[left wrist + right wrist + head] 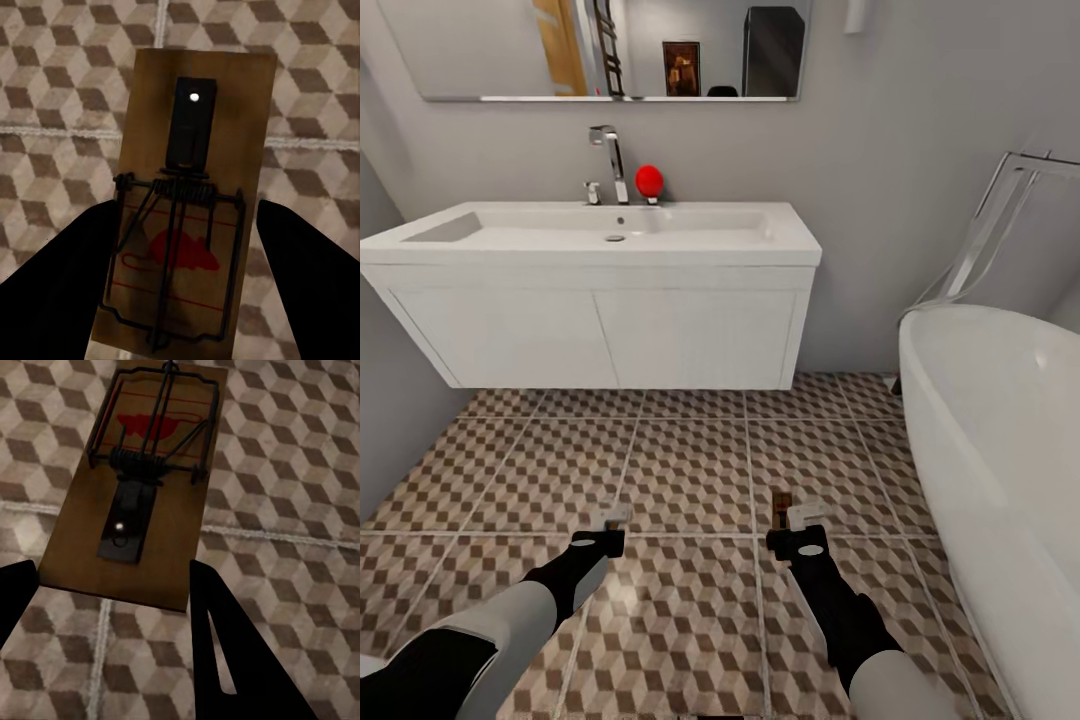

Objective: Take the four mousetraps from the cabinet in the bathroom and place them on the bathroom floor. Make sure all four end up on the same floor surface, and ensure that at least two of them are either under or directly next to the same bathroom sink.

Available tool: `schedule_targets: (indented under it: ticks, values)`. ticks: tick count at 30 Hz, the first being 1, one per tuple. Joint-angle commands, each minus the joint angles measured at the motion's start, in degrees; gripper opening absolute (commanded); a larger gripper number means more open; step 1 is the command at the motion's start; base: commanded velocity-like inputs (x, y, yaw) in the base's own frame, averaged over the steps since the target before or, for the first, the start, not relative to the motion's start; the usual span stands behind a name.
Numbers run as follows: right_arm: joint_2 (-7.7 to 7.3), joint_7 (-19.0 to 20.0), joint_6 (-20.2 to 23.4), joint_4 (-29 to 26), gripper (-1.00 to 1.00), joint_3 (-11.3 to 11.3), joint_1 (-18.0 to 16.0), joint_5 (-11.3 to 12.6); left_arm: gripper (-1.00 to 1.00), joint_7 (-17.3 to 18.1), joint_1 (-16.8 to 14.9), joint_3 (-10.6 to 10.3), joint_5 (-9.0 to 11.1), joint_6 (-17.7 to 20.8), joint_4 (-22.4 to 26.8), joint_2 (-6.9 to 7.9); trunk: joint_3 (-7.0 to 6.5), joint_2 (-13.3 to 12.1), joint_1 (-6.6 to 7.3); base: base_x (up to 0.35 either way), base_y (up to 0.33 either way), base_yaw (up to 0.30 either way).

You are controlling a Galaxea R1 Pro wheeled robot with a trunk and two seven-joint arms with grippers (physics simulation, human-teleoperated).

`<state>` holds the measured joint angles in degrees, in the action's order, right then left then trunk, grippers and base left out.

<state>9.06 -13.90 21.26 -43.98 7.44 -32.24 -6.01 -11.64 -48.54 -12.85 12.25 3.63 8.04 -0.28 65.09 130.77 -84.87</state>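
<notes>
Inspection found the robot facing the bathroom sink (615,225), both arms extended low over the bathroom floor (690,470).

Left gripper (184,247): the wrist view showed 1 mousetrap (184,202) standing between the 2 dark fingers (60,285), its long axis running along the line of the fingers and its wire-and-spring end nearest the camera. The fingers flanked the board at a narrow spread; contact with its edges appeared likely, though the exact seam could not be confirmed.

Right gripper (112,607): a second mousetrap (142,487) projected ahead of the fingers (232,652), long axis again along them, bait end nearest them. Only its near edge sat between the fingertips, which looked closed on it.

In the head view the right-hand trap (781,510) showed just ahead of that gripper (796,535).

Judgement: both traps hung above tiles in front of the vanity, not yet beneath it. The sink lay straight ahead of both arms, neither clearly nearer, so lowering and releasing forward would serve.
</notes>
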Motion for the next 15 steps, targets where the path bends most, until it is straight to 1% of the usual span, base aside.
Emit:
schedule_targets:
  ticks: [1, 15]
  values:
    - [-0.01, -0.07, 0.48, -0.08, -1.0, 0.12, -0.02, -0.41, -1.0, -0.31, -0.01, -0.51, 0.5, 0.33, 0.13, 0.01, 0.32, 0.43, -0.21, 0.0, 0.0, 0.0]
    - [-0.01, -0.07, 0.45, -0.05, -1.0, 0.12, -0.02, -0.41, -1.0, -0.31, 0.02, -0.51, 0.5, 0.33, 0.13, -0.07, 4.13, 6.05, -3.29, 0.0, 0.0, 0.0]
